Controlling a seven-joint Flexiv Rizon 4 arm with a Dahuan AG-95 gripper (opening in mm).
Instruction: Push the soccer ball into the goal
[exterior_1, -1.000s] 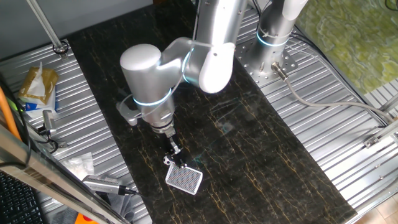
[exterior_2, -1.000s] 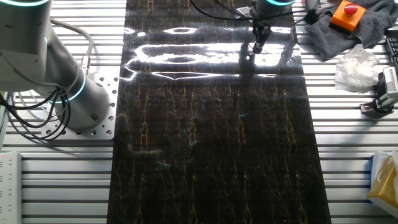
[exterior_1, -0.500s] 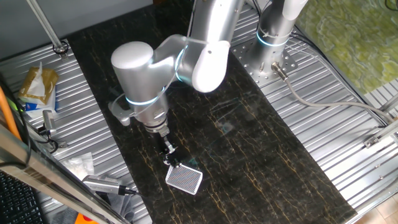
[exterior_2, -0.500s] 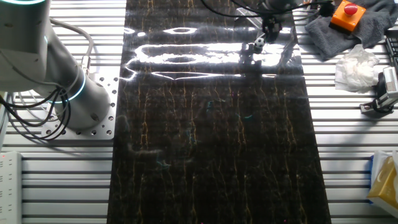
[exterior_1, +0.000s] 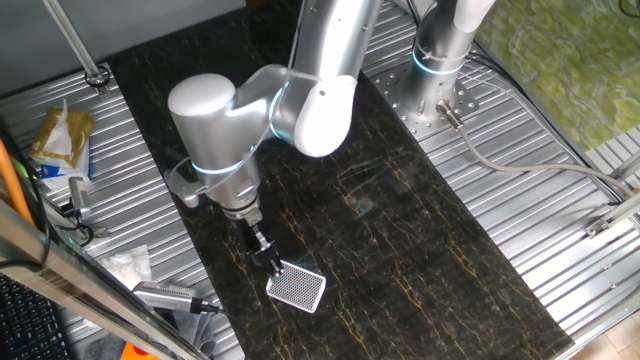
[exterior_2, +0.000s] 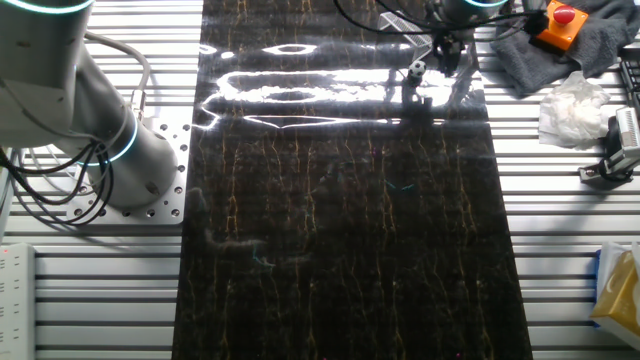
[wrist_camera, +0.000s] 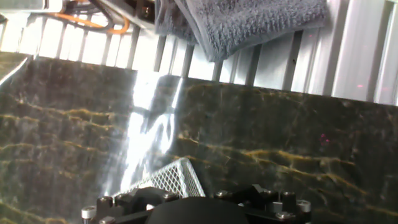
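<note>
The goal (exterior_1: 297, 288), a small white-rimmed frame of dark mesh, stands upright on the black marbled slab (exterior_1: 400, 240) near its front left edge. My gripper (exterior_1: 267, 256) points down at the slab, its thin dark fingers just beside the goal's upper left corner. From this distance the fingers look close together. In the hand view the goal (wrist_camera: 166, 179) shows as white mesh just above the gripper's dark housing (wrist_camera: 199, 213), which hides the fingertips. In the other fixed view the gripper (exterior_2: 418, 68) stands at the slab's far edge in glare. The soccer ball shows in that view, near the gripper.
A grey towel (exterior_2: 560, 50) with an orange box and red button (exterior_2: 556, 20) lies off the slab near the gripper; it also fills the top of the hand view as the towel (wrist_camera: 249, 18). A crumpled tissue (exterior_2: 570, 105) and arm bases (exterior_2: 130, 160) (exterior_1: 440, 60) flank the slab.
The arm has swung left in the one fixed view, carrying the gripper from above the goal's top edge to its upper left corner. The goal has not moved.
</note>
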